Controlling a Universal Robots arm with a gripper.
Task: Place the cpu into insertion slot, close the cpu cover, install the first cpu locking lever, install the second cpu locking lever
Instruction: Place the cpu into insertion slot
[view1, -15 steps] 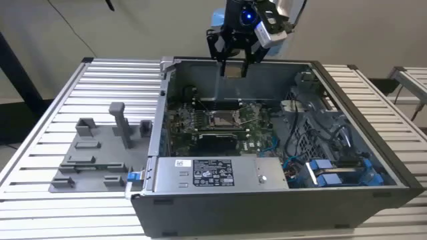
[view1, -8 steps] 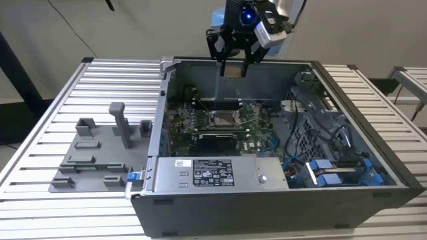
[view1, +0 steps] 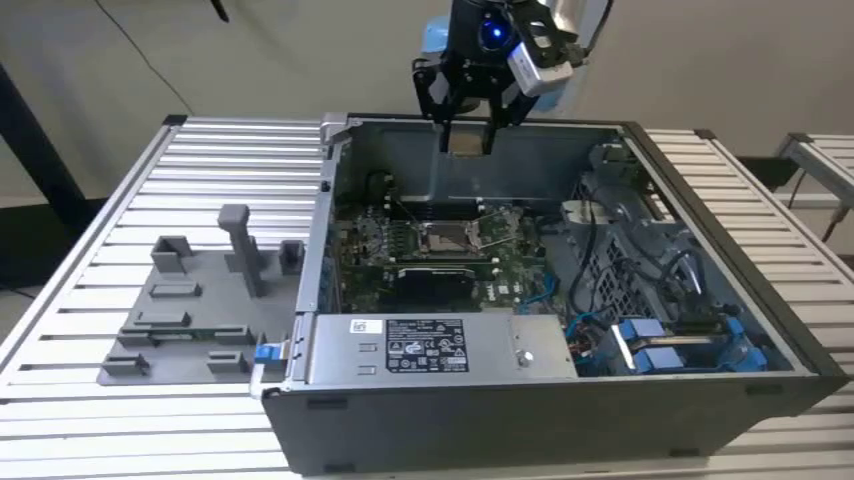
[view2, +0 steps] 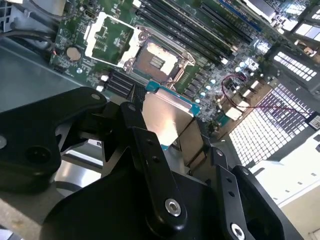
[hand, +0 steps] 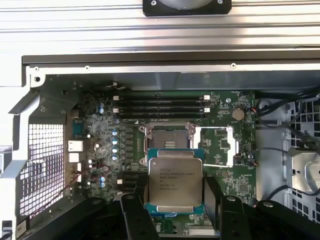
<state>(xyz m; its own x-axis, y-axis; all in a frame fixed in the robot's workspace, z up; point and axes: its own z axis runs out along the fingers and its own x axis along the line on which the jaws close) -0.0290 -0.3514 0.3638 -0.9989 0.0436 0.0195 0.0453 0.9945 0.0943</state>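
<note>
My gripper (view1: 469, 140) hangs above the open computer case, shut on the cpu (view1: 469, 143), a flat square chip with a silver top. In both wrist views the cpu (hand: 174, 181) (view2: 167, 117) sits clamped between the black fingers (hand: 135, 217). Below it on the green board lies the insertion slot (view1: 445, 238) (hand: 170, 137) (view2: 156, 61), uncovered, with a dark centre and silver rim. The cpu cover (hand: 216, 146) (view2: 109, 38) is swung open beside the slot. In the exterior view the cover (view1: 499, 224) stands tilted up at the slot's right.
The grey case (view1: 747, 300) walls surround the board. Memory slots (hand: 160, 107) run beside the socket. Cables (view1: 614, 270) and blue parts (view1: 654, 345) fill the exterior view's right side. A grey fixture plate (view1: 200, 300) with posts rests on the slatted table (view1: 80, 250) at the left.
</note>
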